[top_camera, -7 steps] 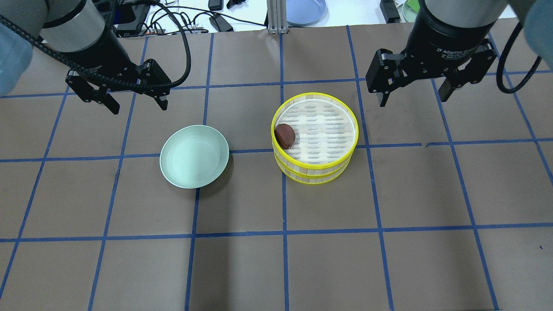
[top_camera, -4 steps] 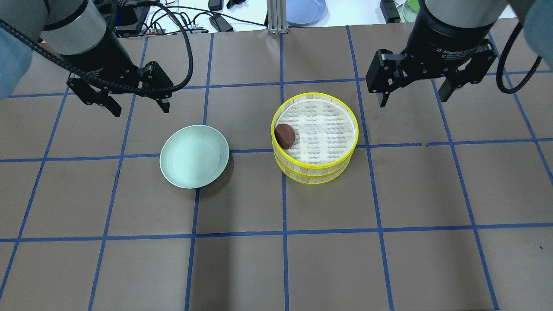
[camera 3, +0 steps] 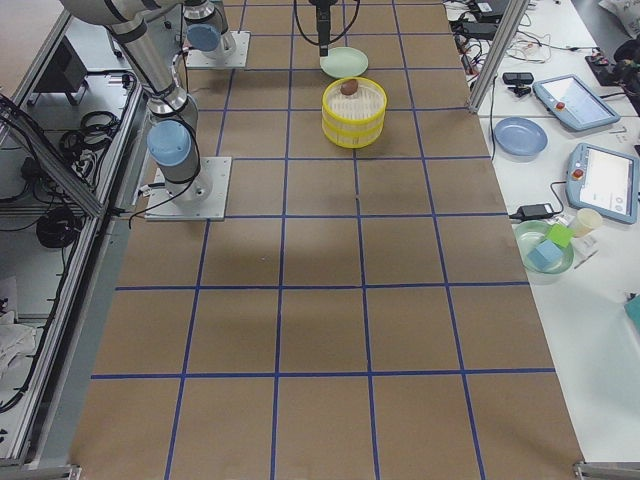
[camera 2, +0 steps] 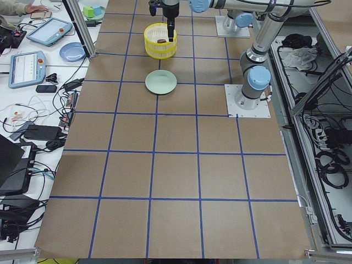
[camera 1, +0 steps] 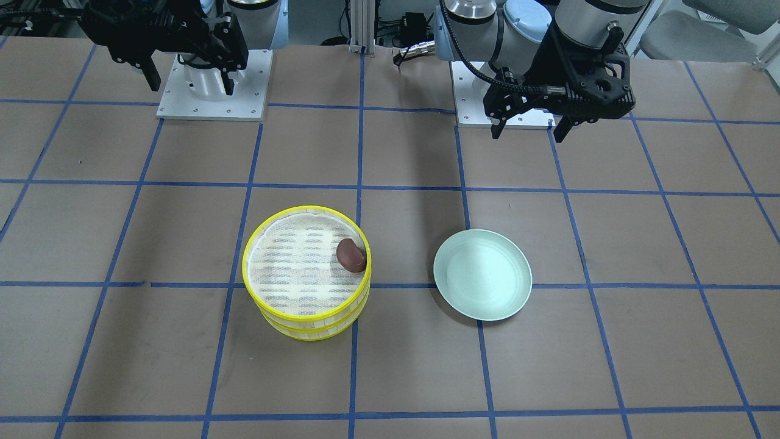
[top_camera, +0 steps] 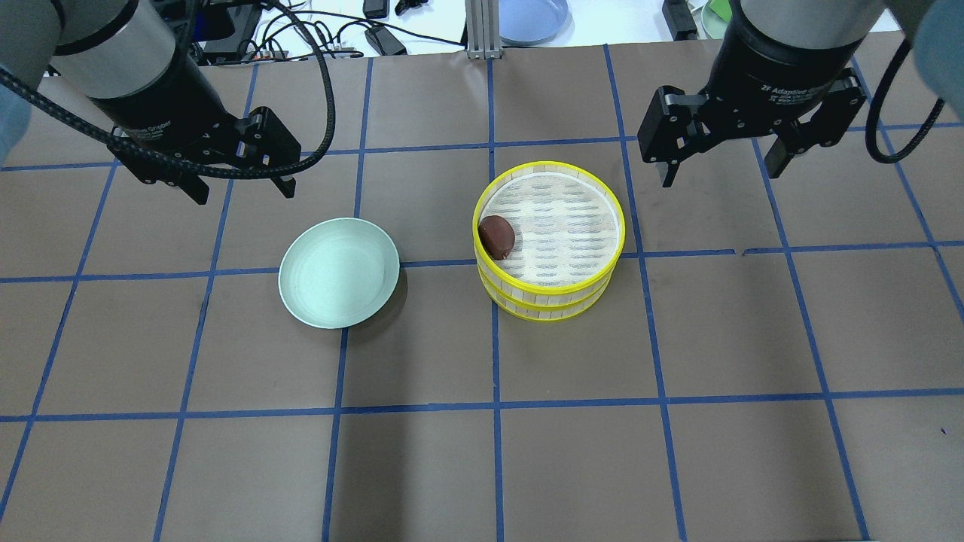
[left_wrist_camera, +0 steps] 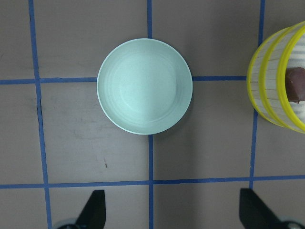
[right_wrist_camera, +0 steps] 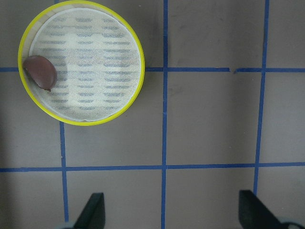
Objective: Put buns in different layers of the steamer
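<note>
A robotics lab: the bench (top_camera: pixel 422 467) is papered brown and gridded with blue tape (top_camera: pixel 495 405), with white mounting plates (camera 2: pixel 261 113) bolted near its robot-side edge. Along the opposite edge runs a white side table (camera 3: pixel 600 320) carrying teach pendants (camera 2: pixel 49 31), power bricks (camera 2: pixel 41 132) and loose cables (camera 2: pixel 70 102), with aluminium posts (camera 2: pixel 77 26) at that edge. Coiled cable bundles (camera 2: pixel 330 159) lie beyond the robot-side edge
</note>
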Robot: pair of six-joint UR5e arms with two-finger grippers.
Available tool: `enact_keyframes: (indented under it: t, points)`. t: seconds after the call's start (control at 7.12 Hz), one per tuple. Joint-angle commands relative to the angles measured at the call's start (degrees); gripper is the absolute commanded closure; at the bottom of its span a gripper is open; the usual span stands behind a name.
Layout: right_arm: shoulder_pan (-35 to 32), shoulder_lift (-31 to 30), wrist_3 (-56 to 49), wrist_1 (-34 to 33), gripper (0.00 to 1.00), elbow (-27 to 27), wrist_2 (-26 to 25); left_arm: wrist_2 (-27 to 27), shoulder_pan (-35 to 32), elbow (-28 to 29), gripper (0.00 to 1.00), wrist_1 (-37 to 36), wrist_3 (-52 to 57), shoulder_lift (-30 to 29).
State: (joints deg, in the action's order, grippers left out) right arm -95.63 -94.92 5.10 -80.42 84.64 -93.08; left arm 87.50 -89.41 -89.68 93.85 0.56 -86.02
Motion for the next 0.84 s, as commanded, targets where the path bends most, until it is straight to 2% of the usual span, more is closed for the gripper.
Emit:
enact_keyframes:
  t: [0.0, 0.7]
  points:
    - [0.0, 0.0, 0.0, 0.0, 0.0, 0.0, 0.0, 0.0, -0.3, -0.1, 0.0, -0.4, 0.1, 0.4]
    - [0.1, 0.0, 0.0, 0.0, 0.0, 0.0, 0.0, 0.7, -0.3, -0.1, 0.0, -0.7, 0.5, 0.9]
